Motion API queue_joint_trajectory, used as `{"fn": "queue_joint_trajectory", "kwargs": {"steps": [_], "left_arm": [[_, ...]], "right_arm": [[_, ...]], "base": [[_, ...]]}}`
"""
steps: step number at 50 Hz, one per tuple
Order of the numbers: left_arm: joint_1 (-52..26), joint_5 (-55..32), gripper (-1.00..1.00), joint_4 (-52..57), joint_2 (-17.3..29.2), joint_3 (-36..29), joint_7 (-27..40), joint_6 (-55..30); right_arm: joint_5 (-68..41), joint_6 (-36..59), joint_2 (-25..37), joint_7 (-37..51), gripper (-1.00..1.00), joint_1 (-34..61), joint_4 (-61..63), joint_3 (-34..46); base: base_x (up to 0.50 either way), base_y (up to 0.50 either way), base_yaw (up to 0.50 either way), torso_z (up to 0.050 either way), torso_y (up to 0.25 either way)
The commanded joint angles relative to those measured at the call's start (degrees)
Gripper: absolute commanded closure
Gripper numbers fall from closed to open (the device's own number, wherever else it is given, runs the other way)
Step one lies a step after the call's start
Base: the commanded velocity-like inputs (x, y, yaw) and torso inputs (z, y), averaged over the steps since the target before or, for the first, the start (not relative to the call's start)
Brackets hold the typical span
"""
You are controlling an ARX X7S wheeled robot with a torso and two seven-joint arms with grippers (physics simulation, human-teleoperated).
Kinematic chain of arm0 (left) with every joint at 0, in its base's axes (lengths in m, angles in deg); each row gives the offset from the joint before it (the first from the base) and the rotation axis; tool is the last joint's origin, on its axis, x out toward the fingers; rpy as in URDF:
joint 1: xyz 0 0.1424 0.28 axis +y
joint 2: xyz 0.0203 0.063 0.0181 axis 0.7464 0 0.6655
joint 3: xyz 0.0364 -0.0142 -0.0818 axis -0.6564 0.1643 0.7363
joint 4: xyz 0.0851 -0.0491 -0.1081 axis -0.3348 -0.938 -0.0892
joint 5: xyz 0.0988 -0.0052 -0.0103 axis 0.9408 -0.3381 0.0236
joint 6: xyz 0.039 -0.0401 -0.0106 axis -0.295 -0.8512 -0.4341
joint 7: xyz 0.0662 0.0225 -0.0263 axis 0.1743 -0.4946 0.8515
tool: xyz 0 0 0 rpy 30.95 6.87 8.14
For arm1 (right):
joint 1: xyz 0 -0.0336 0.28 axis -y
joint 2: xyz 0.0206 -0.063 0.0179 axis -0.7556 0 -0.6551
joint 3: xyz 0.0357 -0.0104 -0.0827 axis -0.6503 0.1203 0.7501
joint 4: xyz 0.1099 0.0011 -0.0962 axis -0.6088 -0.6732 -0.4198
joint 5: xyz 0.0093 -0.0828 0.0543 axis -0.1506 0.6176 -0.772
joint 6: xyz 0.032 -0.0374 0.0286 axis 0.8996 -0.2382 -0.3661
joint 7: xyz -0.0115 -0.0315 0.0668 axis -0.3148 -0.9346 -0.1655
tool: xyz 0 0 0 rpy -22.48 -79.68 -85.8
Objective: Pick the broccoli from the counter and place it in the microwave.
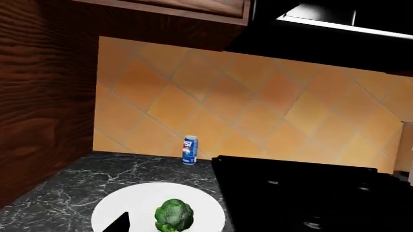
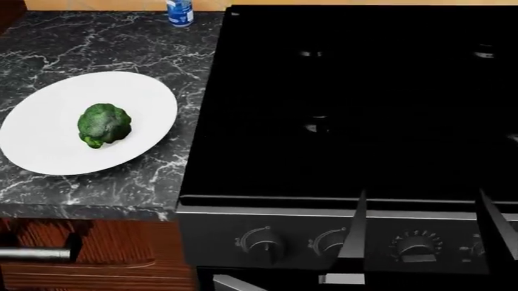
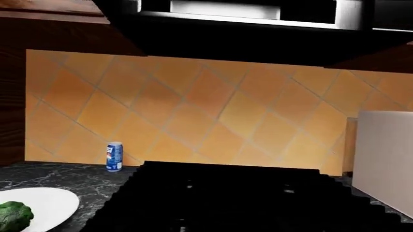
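One marble counter (image 2: 105,36) w/ plate (image 2: 48,151), beside stove (image 2: 364,91).

Right gripper (image 2: 421,191): two long, thin blades showing in the head view toward five o'clock.
Fingers (image 2: 355,233): dark charcoal, flat-sided, narrowing to a point at the far end; plain, no markings, screws or cables to be seen.
Finger base (image 2: 344,279): small pale-grey block under the blade nearer the middle, square-edged.
Left finger (image 1: 119,223): a matt black wedge, seen only in the left wrist view; sharp straight edges, no detail visible.
Arms, torso: out of sight.
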State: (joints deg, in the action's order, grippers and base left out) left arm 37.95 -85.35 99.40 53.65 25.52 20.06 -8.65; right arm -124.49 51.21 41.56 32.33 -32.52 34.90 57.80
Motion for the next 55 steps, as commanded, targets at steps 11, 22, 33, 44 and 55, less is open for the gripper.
{"fn": "queue_joint_trajectory", "kwargs": {"steps": [11,22,33,44,55], "left_arm": [[-1.46,-0.18,-1.00,-1.62,0.82,-2.12,-0.10,0.44],[-8.23,-1.83,-1.00,-3.67,1.32,-5.43,0.45,-2.06],[-14.84,-5.67,-1.00,-5.54,1.93,-7.66,2.89,-4.68],[-34.26,-24.87,-1.00,-19.40,2.20,-15.40,10.84,-13.37],[-54.14,-29.16,-1.00,-41.80,-2.49,-27.70,12.32,-25.62]], "right_arm": [[-7.04,2.86,3.18,4.53,-1.00,5.00,-0.06,1.22],[-11.38,2.97,5.97,7.28,-1.00,7.83,0.31,0.67],[-11.99,3.18,6.13,7.98,-1.00,9.44,-0.41,2.54],[-16.19,6.52,4.73,11.92,-1.00,11.08,-2.98,4.81],[-16.74,5.77,3.76,10.89,-1.00,8.86,-3.04,6.20]], "base": [[0.02,0.23,0.00,0.000,0.000],[0.47,0.00,0.00,0.000,0.000],[0.50,0.00,0.00,0.000,0.000],[0.00,0.00,0.00,0.000,0.001],[0.00,0.00,0.00,0.000,0.000]]}}
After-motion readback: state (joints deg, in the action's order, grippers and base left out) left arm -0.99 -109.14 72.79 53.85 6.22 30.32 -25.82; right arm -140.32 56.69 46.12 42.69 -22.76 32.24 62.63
